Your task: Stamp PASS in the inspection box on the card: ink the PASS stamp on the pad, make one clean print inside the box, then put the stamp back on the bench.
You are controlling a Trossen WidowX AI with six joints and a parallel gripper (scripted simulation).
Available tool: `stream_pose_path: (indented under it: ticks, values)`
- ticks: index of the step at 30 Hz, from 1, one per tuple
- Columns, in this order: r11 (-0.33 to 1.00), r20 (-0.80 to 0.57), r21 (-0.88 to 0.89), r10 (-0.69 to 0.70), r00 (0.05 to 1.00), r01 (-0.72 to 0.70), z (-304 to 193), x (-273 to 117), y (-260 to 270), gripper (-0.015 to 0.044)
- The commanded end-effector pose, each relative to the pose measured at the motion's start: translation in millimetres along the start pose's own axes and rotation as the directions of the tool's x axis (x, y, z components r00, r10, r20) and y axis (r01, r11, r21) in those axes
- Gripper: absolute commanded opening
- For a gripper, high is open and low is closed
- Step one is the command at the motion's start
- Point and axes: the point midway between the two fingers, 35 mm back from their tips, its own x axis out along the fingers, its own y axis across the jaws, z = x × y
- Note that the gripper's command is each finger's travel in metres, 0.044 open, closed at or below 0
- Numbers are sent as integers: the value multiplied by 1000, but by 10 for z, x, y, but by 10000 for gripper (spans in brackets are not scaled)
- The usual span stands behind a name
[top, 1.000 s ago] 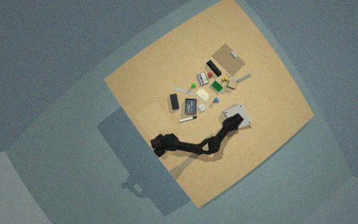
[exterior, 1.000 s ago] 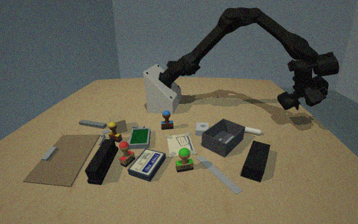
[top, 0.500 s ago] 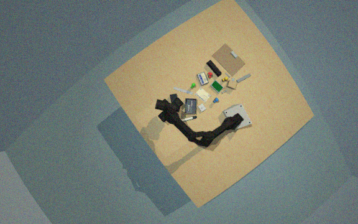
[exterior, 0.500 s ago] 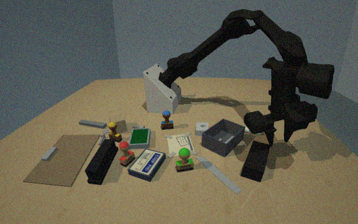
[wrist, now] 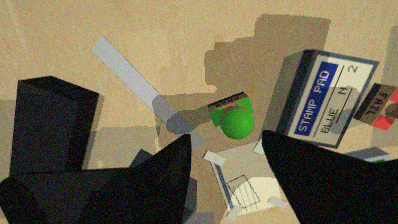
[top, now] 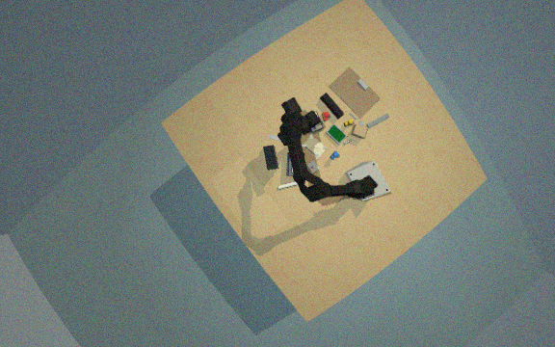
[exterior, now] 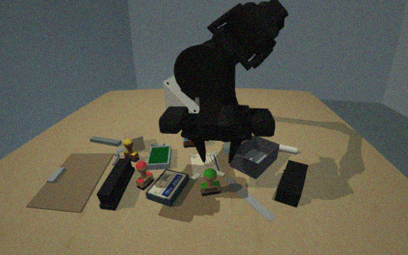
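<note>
My gripper point(exterior: 217, 162) point(wrist: 226, 139) is open and empty, above the green-knobbed stamp point(exterior: 210, 173) point(wrist: 237, 123), which stands upright; its lettering is unreadable. The card point(exterior: 197, 160) point(wrist: 232, 155) lies taped down beside it, its box point(wrist: 243, 191) showing in the wrist view. A closed-looking case point(exterior: 168, 188) point(wrist: 320, 95) is labelled STAMP PAD BLUE. A green pad point(top: 336, 134) point(exterior: 159, 155) lies behind it. The red stamp point(top: 326, 116) point(exterior: 141, 166) point(wrist: 384, 107) reads FAIL. A yellow stamp point(top: 349, 122) point(exterior: 128, 143) and a blue stamp point(top: 335, 154) point(exterior: 188, 142) also stand there.
A black block point(top: 270, 157) point(exterior: 292, 182) point(wrist: 55, 125), a dark open bin point(exterior: 246, 166) and a white marker point(top: 287, 185) point(exterior: 288, 149) are on one side. A grey flat strip point(exterior: 258, 207) point(wrist: 125, 70) lies near the green-knobbed stamp. A black stapler point(top: 331, 106) point(exterior: 116, 182) lies by the clipboard point(top: 350, 92) point(exterior: 69, 184).
</note>
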Motion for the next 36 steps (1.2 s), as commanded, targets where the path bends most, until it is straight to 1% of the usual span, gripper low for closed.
stream_pose_path:
  ticks: [1, 7, 36]
  values:
    - [1000, -9, -6, 3, 1000, -3, -49, -43, -158, 217]
    - [1000, -9, -6, 3, 1000, -3, -45, -3, -160, 217]
    - [1000, -8, -6, 3, 1000, -3, -35, 466, -159, 217]
